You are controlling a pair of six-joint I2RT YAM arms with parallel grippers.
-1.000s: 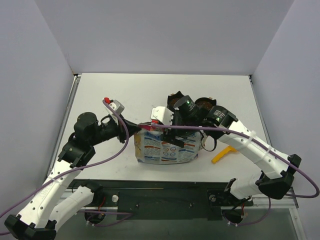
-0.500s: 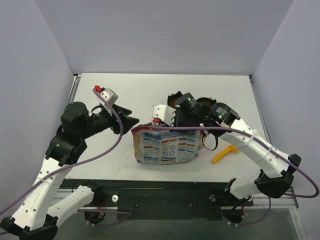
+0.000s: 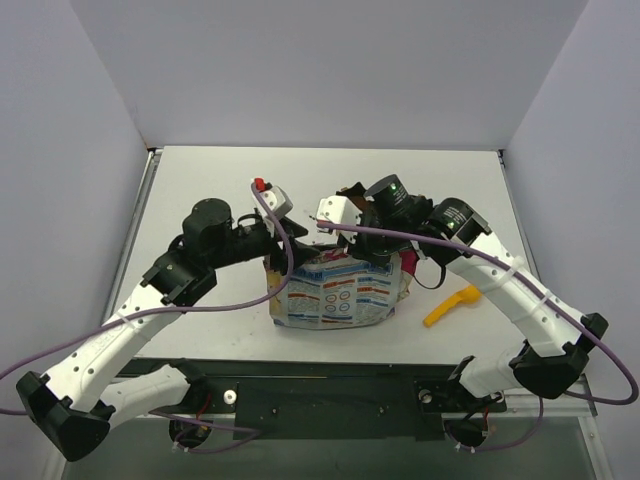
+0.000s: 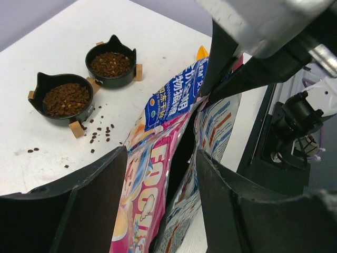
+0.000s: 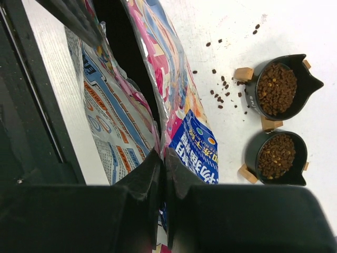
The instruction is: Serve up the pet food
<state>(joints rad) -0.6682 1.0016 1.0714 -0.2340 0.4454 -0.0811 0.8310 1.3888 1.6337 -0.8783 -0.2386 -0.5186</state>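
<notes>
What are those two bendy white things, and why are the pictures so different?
They are robot arms: a left arm and a right arm, bolted to a white table. One picture looks down from above. The other two come from cameras on the wrists. On the table is a pink food bag, open at the top. Beyond it sit two black cat-eared bowls full of kibble, with some spilled nearby. A yellow scoop lies to the right. The right fingers pinch the bag's edge. The left fingers are open around its pink wall, gripping nothing.

Two black bowls [image 4: 111, 81] stand together; yellow scoop [image 3: 450, 305] lies apart.
</notes>
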